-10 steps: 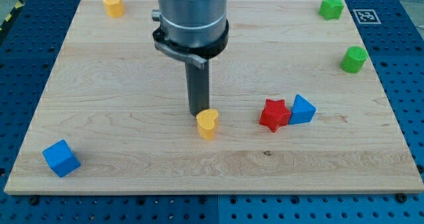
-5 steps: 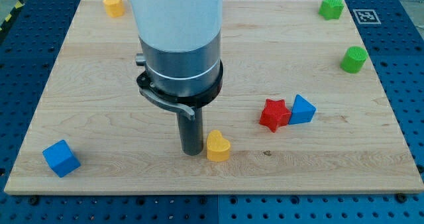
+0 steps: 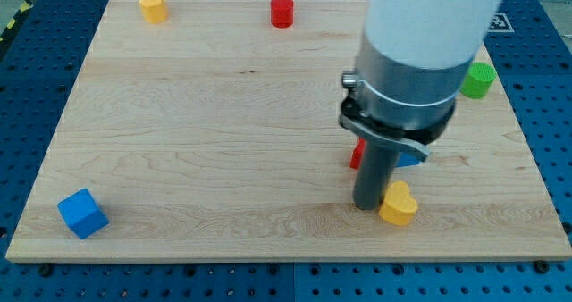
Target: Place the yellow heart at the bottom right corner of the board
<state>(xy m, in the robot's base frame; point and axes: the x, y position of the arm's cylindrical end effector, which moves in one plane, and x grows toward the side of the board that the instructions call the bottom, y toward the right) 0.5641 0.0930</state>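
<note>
The board (image 3: 179,114) is light wood with thin brown grain lines, and it sits on a blue table (image 3: 22,88) full of little dark holes. On the board are a yellow heart (image 3: 399,205), a yellow block (image 3: 153,6), a red cylinder (image 3: 282,11), a blue cube (image 3: 82,213) and a green block (image 3: 480,79). The rod (image 3: 373,172) is dark grey, and the arm (image 3: 420,43) above it is silver and white.
</note>
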